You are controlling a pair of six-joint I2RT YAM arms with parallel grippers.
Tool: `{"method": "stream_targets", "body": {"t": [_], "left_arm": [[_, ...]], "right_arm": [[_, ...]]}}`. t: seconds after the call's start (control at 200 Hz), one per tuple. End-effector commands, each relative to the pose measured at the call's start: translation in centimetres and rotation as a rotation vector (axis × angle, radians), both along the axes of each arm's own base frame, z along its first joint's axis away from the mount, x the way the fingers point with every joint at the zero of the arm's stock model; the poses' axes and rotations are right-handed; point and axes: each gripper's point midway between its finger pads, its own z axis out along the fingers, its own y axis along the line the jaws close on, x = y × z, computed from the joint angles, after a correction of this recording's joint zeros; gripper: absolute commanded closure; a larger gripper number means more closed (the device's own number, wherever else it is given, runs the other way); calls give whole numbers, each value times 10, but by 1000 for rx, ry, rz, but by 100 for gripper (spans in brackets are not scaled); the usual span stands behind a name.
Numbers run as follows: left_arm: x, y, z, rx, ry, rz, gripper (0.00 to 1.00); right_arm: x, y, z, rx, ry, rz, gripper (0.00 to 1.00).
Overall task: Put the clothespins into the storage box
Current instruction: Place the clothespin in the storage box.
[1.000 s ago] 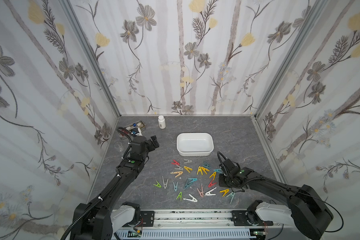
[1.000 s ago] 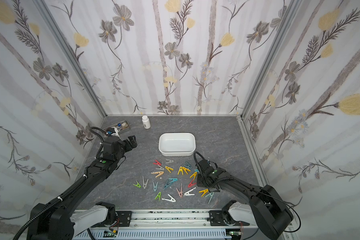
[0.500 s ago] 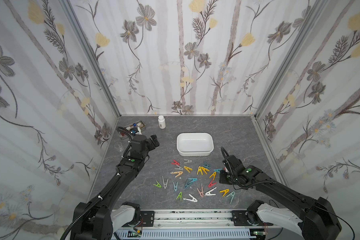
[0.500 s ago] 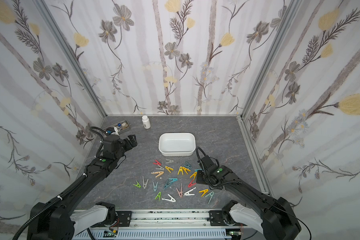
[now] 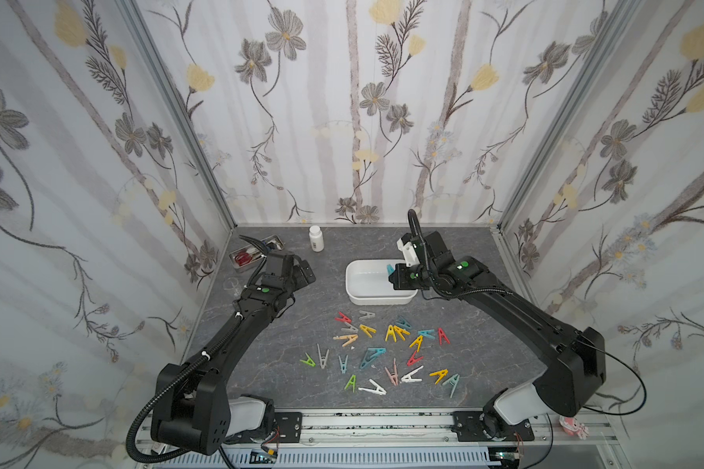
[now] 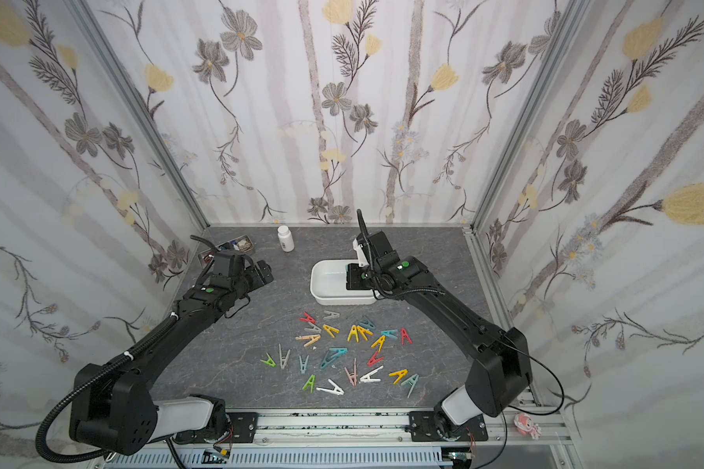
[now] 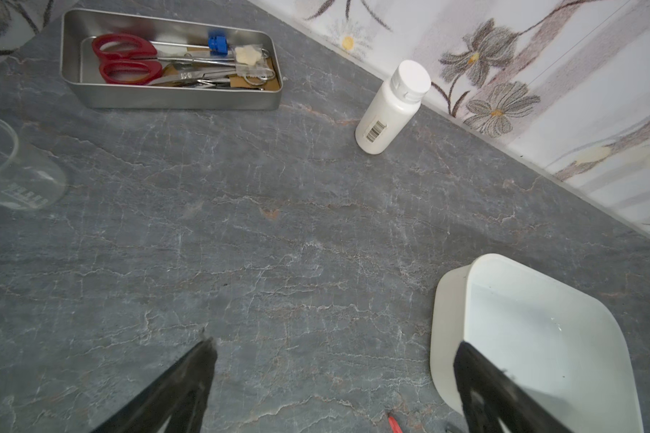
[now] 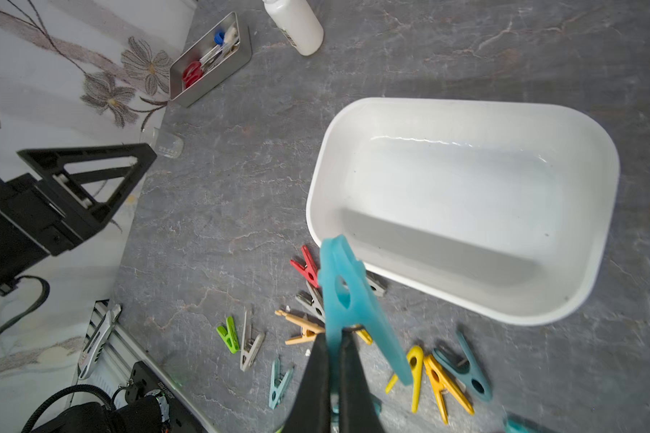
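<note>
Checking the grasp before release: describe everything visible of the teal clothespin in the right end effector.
The teal clothespin is a plastic A-shaped peg with an oval hole through its body. The shut right end effector pinches it at its legs, one leg splaying free. It hangs in the air over the empty storage box, tip pointing away from the end effector; nothing else touches it.

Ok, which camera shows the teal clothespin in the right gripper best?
The right wrist view: the teal clothespin shows large and sharp, pinched at one end by the shut right gripper, near the storage box. In both top views it is only a small teal speck at the gripper. The left wrist view misses it.
</note>
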Motion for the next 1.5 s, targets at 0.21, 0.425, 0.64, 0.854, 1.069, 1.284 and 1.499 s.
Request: {"method": "stream_targets", "body": {"t": [0.21, 0.425, 0.64, 0.854, 1.069, 1.284, 1.499], "left_arm": [[-25, -4, -19, -18, 117, -27, 1], [-41, -13, -34, -62, 200, -60, 9], [-61, -16, -56, -93, 285, -60, 19], [-81, -16, -68, -141, 334, -34, 22], [-94, -14, -73, -142, 365, -19, 20], [-108, -8, -82, -150, 391, 15, 24], [-115, -9, -92, -177, 411, 41, 29]], "right_arm": [[56, 21, -69, -45, 13, 94, 100], [88, 20, -115, -110, 39, 106, 100], [111, 19, -141, -142, 51, 92, 100], [108, 15, -170, -188, 106, 94, 100], [108, 9, -182, -230, 119, 88, 100], [110, 10, -181, -228, 115, 92, 88], [112, 8, -160, -238, 75, 95, 70]]}}
